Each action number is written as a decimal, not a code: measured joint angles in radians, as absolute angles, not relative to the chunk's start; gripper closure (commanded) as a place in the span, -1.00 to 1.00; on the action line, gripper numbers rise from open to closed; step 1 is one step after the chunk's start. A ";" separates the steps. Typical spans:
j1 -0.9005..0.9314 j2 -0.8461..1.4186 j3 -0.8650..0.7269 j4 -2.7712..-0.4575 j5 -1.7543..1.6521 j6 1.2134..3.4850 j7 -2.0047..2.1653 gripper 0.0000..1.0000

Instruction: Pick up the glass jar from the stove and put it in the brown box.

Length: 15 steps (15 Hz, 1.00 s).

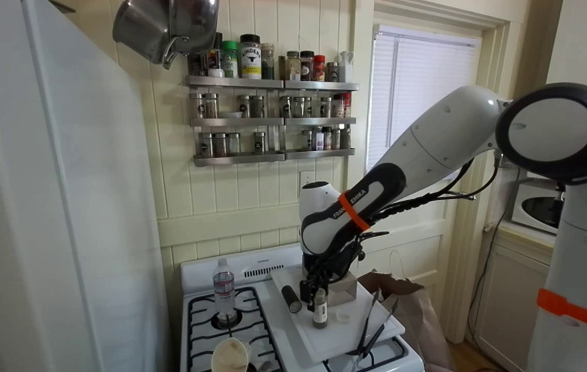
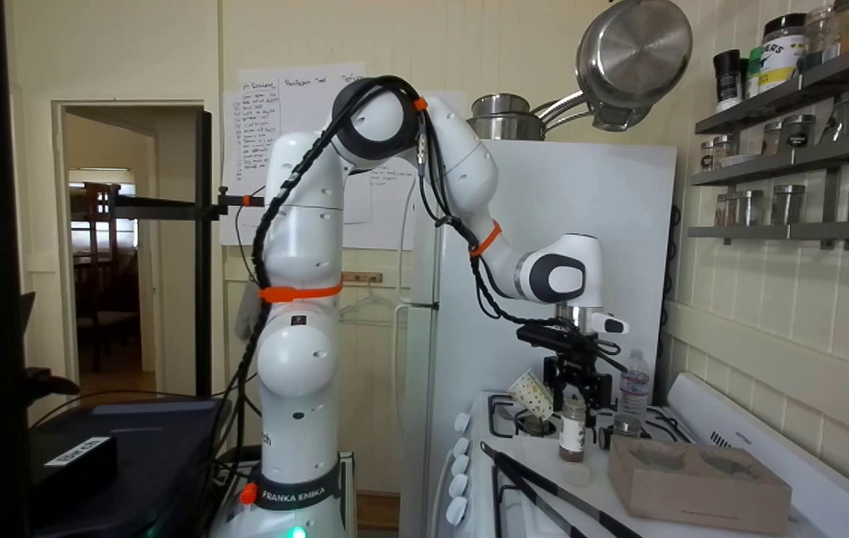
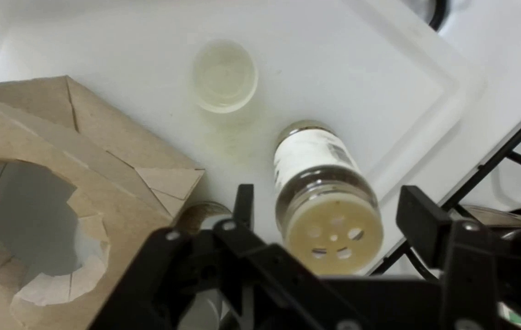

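The glass jar [image 1: 320, 314] is clear with a white label and a perforated yellowish top. It stands upright on a white board [image 3: 315, 59] on the stove [image 1: 257, 256]. The jar also shows in an exterior view [image 2: 572, 433] and in the wrist view [image 3: 329, 224]. My gripper [image 3: 329, 204] is open, with one finger on each side of the jar's upper part. Gaps show between both fingers and the glass in the wrist view. The brown box [image 2: 697, 489] stands on the board beside the jar, with holes in its top. It also shows in the wrist view [image 3: 123, 197].
A round clear cap [image 3: 226, 75] lies near the jar. A dark-capped container [image 1: 291, 298] lies on its side, partly behind a finger in the wrist view. A water bottle [image 1: 224, 289] and a tilted cup [image 2: 531, 394] are on the grates. Black tongs [image 2: 544, 489] lie at the front.
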<state>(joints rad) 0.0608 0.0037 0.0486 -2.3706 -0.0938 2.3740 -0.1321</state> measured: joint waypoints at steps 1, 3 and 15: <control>0.061 0.010 0.049 -2.366 -0.094 2.374 -0.132 0.17; 0.061 0.021 0.048 -2.360 -0.094 2.374 -0.132 0.48; 0.085 -0.259 0.076 -2.352 -0.052 2.188 -0.128 0.50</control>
